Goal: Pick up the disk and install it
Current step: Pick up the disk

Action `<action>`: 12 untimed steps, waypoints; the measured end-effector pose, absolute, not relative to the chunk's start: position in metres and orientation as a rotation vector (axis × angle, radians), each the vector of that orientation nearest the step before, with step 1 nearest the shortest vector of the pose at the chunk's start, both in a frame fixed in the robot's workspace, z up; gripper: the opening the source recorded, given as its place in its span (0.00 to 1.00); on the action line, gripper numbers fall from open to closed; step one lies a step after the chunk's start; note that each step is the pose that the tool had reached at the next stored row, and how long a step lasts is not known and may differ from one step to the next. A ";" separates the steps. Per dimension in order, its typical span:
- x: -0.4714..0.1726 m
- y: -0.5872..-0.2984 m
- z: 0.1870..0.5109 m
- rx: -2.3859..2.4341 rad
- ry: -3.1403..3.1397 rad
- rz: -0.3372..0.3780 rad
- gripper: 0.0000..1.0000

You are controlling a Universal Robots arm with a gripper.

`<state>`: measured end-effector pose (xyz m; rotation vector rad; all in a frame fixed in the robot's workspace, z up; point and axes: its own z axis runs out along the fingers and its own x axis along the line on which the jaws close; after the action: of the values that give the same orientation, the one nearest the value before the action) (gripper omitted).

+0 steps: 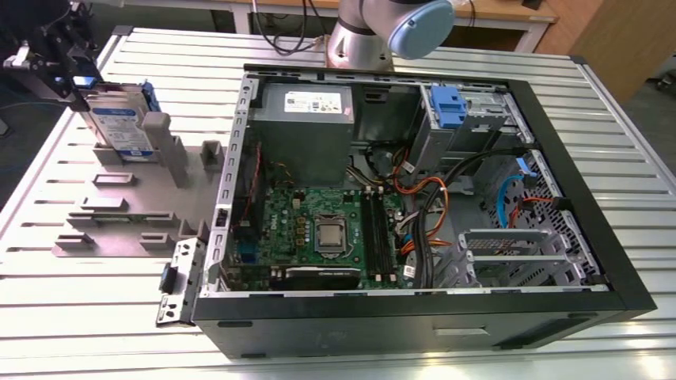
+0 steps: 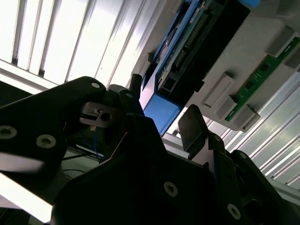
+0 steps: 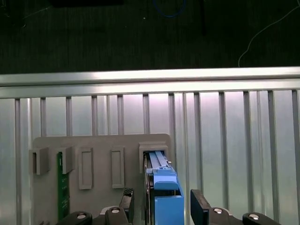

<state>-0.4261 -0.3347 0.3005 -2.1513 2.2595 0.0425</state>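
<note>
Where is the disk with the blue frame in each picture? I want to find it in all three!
Exterior view: the disk stands on edge in the grey holder, at the exterior view's left, beside the computer case.
Second wrist view: the disk has its blue end between the open fingers of the gripper.
First wrist view: the disk is edge-on between the fingers.
Shared landmark: the slotted grey holder.

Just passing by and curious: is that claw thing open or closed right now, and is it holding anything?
Gripper: open, its fingers either side of the upright disk, not clamped on it.
</note>
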 end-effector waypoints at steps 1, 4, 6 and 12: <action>-0.426 -0.335 0.300 -2.151 2.260 0.043 0.59; -0.426 -0.335 0.299 -2.151 2.260 0.043 0.59; -0.426 -0.335 0.298 -2.152 2.260 0.043 0.59; -0.426 -0.335 0.298 -2.151 2.260 0.043 0.51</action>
<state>-0.4261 -0.3347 0.2983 -2.1514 2.2596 0.0425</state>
